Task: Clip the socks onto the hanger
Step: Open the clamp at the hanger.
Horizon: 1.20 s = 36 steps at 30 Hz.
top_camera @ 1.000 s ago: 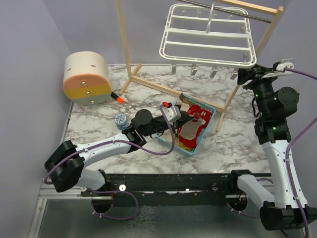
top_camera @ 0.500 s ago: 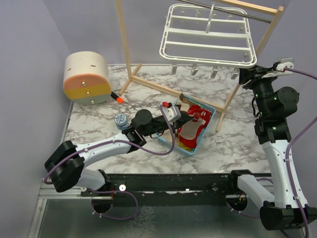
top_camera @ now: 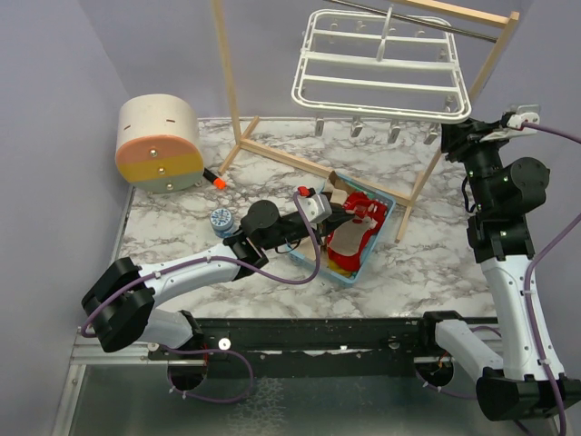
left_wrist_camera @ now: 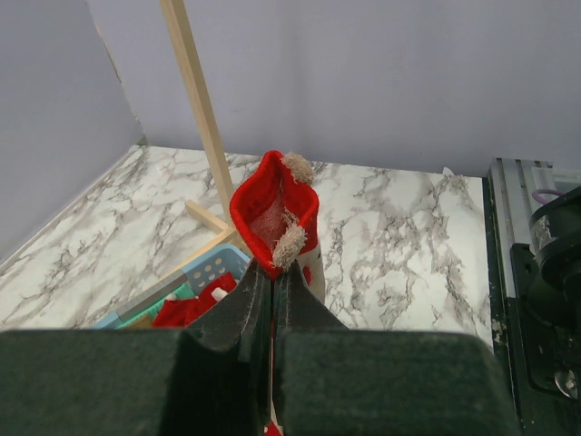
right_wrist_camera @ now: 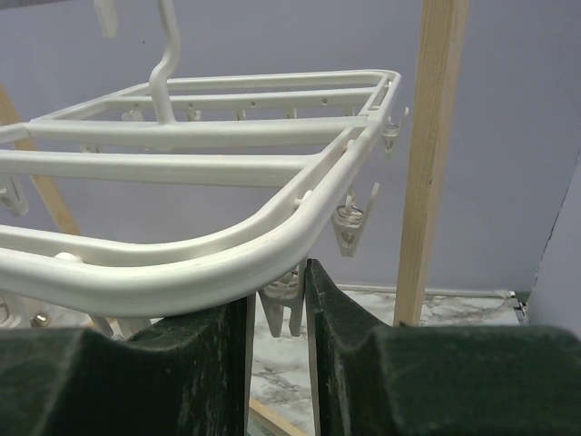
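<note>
My left gripper [left_wrist_camera: 272,272] is shut on the cuff of a red sock [left_wrist_camera: 272,209] with beige tufts, which stands up above the light-blue basket [left_wrist_camera: 213,268]. Seen from above, this gripper [top_camera: 341,214] is over the basket [top_camera: 350,276], where more red socks [top_camera: 349,243] lie. The white hanger [top_camera: 381,86] hangs from the wooden stand's rail. My right gripper [top_camera: 451,136] is up at the hanger's near right corner. In the right wrist view its fingers [right_wrist_camera: 327,309] sit just under the hanger's rim [right_wrist_camera: 182,263] and are closed on a dangling clip [right_wrist_camera: 283,304].
The wooden stand's posts [top_camera: 231,91] and floor bars frame the hanger, and one post [right_wrist_camera: 436,154] rises just right of my right fingers. A beige and orange drum [top_camera: 159,143], an orange-tipped marker [top_camera: 214,179] and a small round blue tin [top_camera: 221,219] lie at the left.
The right jaws have narrowed onto the clip, and the right gripper has stayed in place under the hanger's corner. The left arm and its sock have stayed put.
</note>
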Tool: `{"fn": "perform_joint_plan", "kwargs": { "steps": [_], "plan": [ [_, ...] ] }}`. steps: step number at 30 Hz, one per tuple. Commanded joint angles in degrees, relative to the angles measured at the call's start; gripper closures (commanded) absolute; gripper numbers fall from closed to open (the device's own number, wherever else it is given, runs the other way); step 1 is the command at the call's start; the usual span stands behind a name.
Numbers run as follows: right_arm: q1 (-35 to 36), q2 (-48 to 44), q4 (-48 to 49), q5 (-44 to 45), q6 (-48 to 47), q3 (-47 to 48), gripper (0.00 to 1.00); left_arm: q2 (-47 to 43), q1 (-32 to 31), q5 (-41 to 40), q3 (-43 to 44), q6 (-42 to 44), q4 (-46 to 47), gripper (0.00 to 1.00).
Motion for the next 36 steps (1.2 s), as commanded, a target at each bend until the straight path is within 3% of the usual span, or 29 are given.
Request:
{"fn": "perform_joint_plan", "kwargs": {
  "steps": [1,5,24,36],
  "plan": [
    [0.2,0.2,0.2,-1.3,0.5,2.1,0.89,-1.7,-0.3,0.2,-0.6,0.4,1.2,1.0],
    [0.2,0.4,-0.3,-1.4,1.1,2.5,0.99,-1.3,-0.3,0.2,0.2,0.2,1.2,1.0],
    [0.2,0.6,-6.7,-0.3,6.6,8.1,0.99,15.7,-0.3,-3.1,23.8,-2.8,1.3,1.0],
    [0.2,-1.5,-10.2,-0.6,7.1,5.8,0.99,25.2,-0.3,-2.9,34.8,-5.4,1.4,1.0]
  ]
}}
